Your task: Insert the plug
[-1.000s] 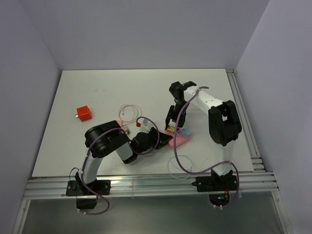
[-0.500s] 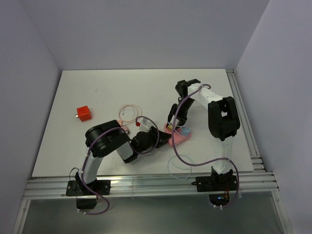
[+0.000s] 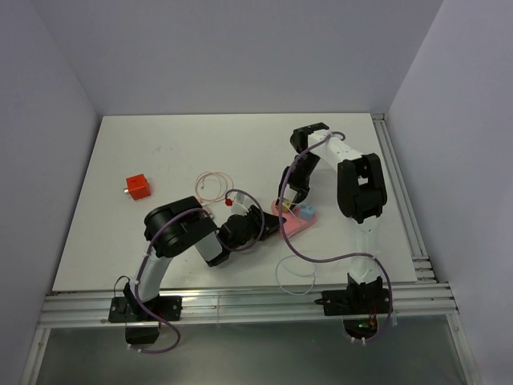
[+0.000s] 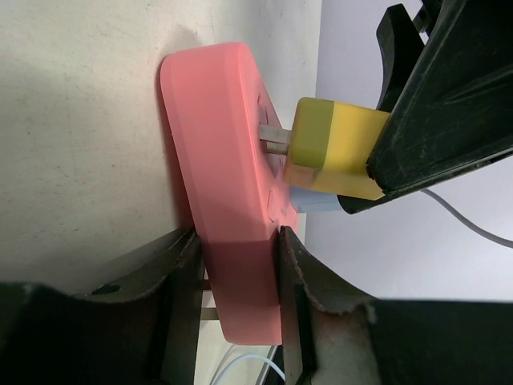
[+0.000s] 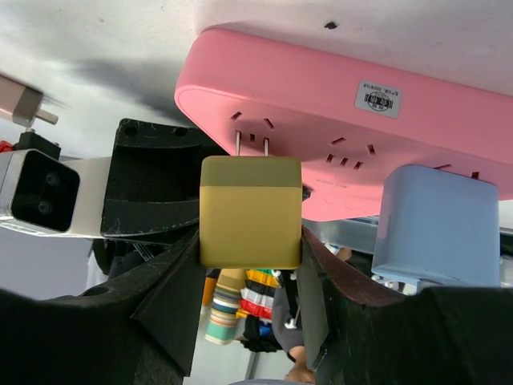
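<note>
— Right gripper (image 5: 250, 241) first: what is it doing?

— Its two black fingers are clamped on the sides of a yellow plug (image 5: 250, 212) and hold it up to the socket face of a pink power strip (image 5: 345, 120). The left gripper (image 4: 236, 269) is closed on one end of that strip, with a finger pressed against each side.

— Now the scene, biggest thing first.

— A white table (image 3: 160, 144) fills the overhead view, with pale walls around it. Two black-and-white arms rise from its near edge and meet a little right of centre. The power strip lies on the table there, between the two grippers.

— What is on the strip?

— A pale blue plug (image 5: 437, 224) is seated in a socket one empty socket away from the yellow one. The yellow plug's two metal prongs (image 5: 239, 143) enter the slots of the end socket. Bare metal shows between the plug's body and the strip, so it is only partly in.

— Anything else on the table?

— An orange cube (image 3: 137, 187) sits well apart, to the left. A thin loop of cable (image 3: 210, 183) lies between the cube and the strip. A small beige adapter (image 5: 24, 104) with prongs lies near the left gripper. Smallest of all is a barcode label (image 5: 377, 98) on the strip's face.
</note>
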